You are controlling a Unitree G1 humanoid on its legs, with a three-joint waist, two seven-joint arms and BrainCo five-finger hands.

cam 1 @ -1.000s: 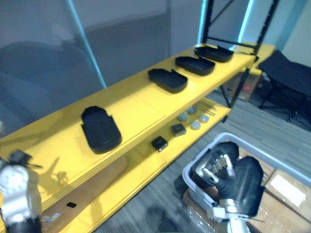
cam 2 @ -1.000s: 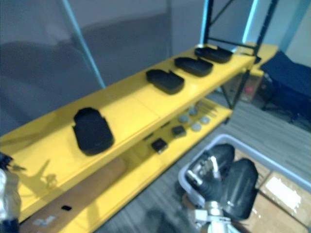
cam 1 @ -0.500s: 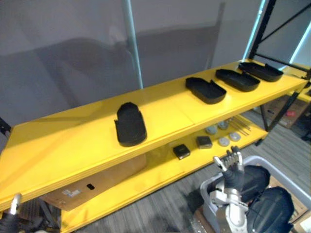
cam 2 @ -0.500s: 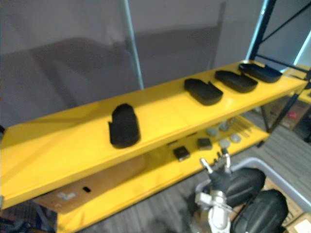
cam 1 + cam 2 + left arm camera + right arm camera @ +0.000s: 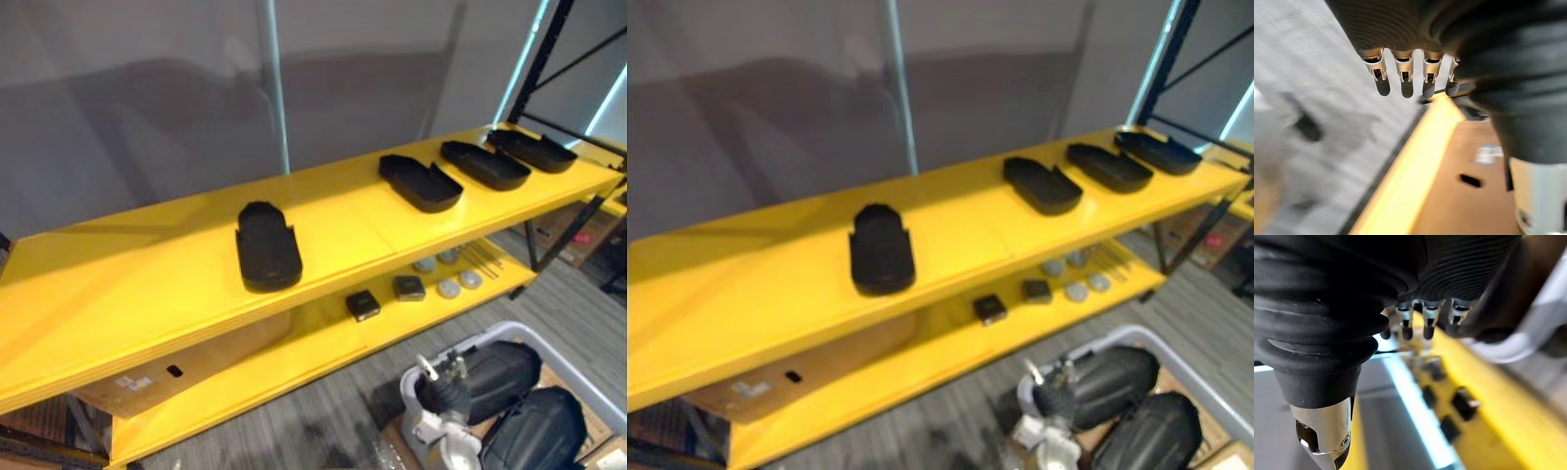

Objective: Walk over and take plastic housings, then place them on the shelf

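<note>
Four black plastic housings lie in a row on the yellow shelf's (image 5: 147, 294) top level: one (image 5: 267, 245) in the middle, another (image 5: 420, 182) right of it, two more (image 5: 483, 164) (image 5: 534, 150) at the far right end. More black housings (image 5: 495, 367) (image 5: 534, 431) sit in a grey bin (image 5: 563, 362) on the floor at the lower right. My right hand (image 5: 441, 387) hangs at the bin's near rim, fingers relaxed and holding nothing. In the left wrist view my left hand (image 5: 1403, 73) hangs open above the floor beside the shelf's lower edge.
The lower shelf level holds small black blocks (image 5: 362, 305) (image 5: 409, 287) and grey discs (image 5: 449, 288). A cardboard box (image 5: 186, 357) sits under the shelf's left part. Black uprights (image 5: 549, 44) stand at the shelf's right end, and grey carpet lies between me and the shelf.
The camera has swung left, so the shelf now lies across the view. My right hand has sunk lower beside the bin. My left hand has dropped out of the eye views.
</note>
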